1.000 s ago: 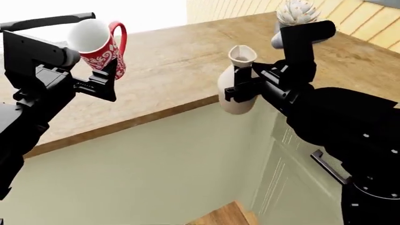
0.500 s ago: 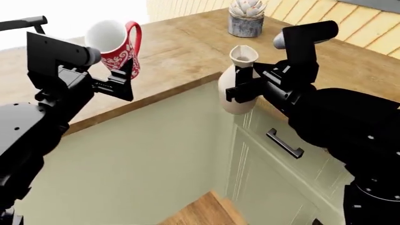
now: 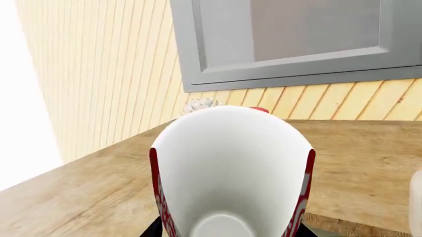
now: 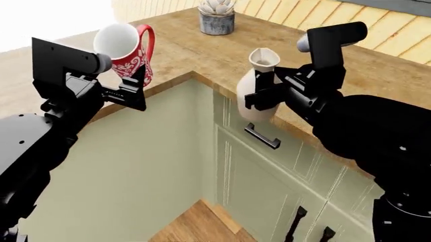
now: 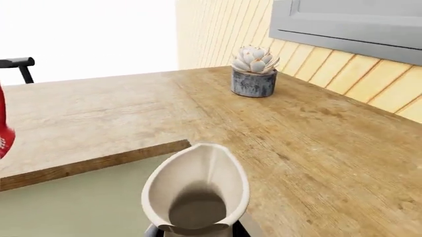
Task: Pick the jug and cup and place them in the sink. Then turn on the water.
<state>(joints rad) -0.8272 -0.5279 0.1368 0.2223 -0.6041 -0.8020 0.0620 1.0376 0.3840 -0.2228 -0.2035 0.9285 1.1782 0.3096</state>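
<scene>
My left gripper (image 4: 128, 83) is shut on the red floral cup (image 4: 124, 50) and holds it up, tilted, in front of the wooden counter's corner. In the left wrist view the cup's white inside (image 3: 231, 177) fills the lower centre. My right gripper (image 4: 259, 93) is shut on the cream jug (image 4: 257, 85), held upright in the air over the counter's edge and cabinet front. The jug's flared lip (image 5: 196, 190) shows in the right wrist view. The sink, faucet and water are out of view.
An L-shaped wooden counter (image 4: 181, 55) wraps a corner with pale green cabinets (image 4: 269, 176) below and dark handles (image 4: 263, 137). A potted succulent (image 4: 217, 16) stands at the back of the counter; it also shows in the right wrist view (image 5: 254, 74). A grey window frame (image 3: 297, 44) sits on the yellow plank wall.
The view has swung right: the counter corner and succulent have shifted left, and more cabinet front with handles shows. Both grippers keep their hold on cup and jug.
</scene>
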